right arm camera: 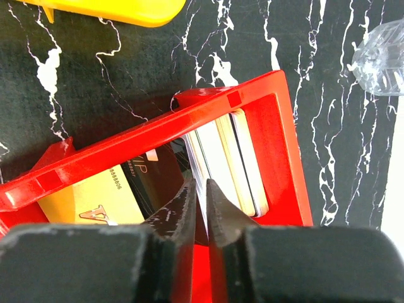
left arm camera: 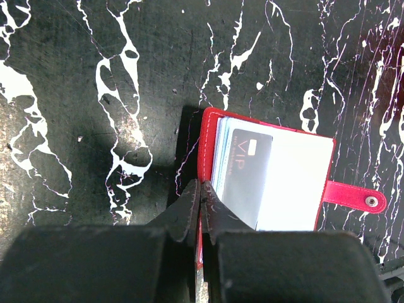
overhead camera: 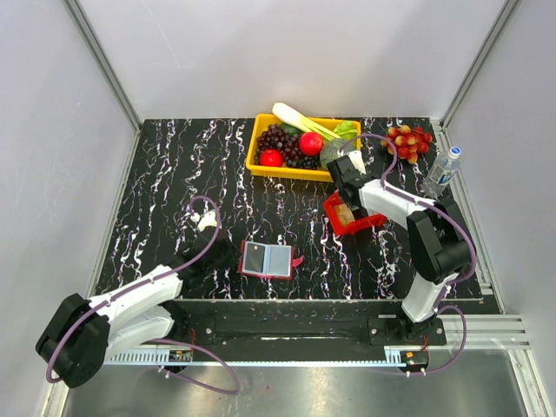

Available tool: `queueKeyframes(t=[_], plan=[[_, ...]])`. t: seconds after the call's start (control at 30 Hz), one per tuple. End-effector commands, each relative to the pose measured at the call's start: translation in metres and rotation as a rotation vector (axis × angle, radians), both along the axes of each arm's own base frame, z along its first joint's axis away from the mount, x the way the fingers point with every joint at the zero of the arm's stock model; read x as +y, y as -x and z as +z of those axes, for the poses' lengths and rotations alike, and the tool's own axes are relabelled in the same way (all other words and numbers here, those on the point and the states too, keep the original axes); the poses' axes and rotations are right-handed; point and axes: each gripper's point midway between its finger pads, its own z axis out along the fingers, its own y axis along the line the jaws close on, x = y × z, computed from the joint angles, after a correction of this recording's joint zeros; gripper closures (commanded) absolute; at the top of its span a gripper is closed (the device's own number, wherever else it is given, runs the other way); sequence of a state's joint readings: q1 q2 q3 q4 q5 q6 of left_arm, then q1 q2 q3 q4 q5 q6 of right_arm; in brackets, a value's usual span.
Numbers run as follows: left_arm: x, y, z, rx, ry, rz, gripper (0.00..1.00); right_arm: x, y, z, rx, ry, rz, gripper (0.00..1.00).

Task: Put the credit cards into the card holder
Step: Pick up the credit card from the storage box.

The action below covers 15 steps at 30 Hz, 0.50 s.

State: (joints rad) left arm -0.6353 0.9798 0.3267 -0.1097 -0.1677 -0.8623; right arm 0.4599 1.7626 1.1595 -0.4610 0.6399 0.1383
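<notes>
The card holder (overhead camera: pixel 268 259) lies open on the black marbled table, dark red with pale blue-grey inner faces. In the left wrist view the card holder (left arm camera: pixel 297 177) shows a black VIP card (left arm camera: pixel 247 170) in its left sleeve. My left gripper (left arm camera: pixel 203 189) is shut on its red left edge. My right gripper (right arm camera: pixel 201 189) is inside the bright red tray (right arm camera: pixel 271 126), shut on the edge of a thin whitish-grey card (right arm camera: pixel 213 158). This card stands in a stack of upright cards. A tan-orange card (right arm camera: pixel 88 196) and a black card (right arm camera: pixel 151 180) lie in the tray to the left.
A yellow bin (overhead camera: pixel 261 161) of fruit and vegetables stands at the back. Red grapes (overhead camera: pixel 408 141) and a water bottle (overhead camera: pixel 441 171) are at the back right. The red tray (overhead camera: pixel 334 208) sits just in front of the bin. The holder's strap with a snap (left arm camera: pixel 353 197) sticks out to the right.
</notes>
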Motion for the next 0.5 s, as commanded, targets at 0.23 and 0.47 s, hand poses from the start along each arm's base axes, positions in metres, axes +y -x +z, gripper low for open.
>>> queueKeyframes(t=[0.23,0.47], plan=[[-0.007,-0.011,0.014,-0.053,0.037,-0.009,1.0,0.009,-0.006,0.014,-0.056,-0.071,0.01,0.5],[-0.007,-0.011,0.014,-0.053,0.034,-0.007,1.0,0.005,-0.006,0.001,-0.028,-0.035,0.008,0.43]])
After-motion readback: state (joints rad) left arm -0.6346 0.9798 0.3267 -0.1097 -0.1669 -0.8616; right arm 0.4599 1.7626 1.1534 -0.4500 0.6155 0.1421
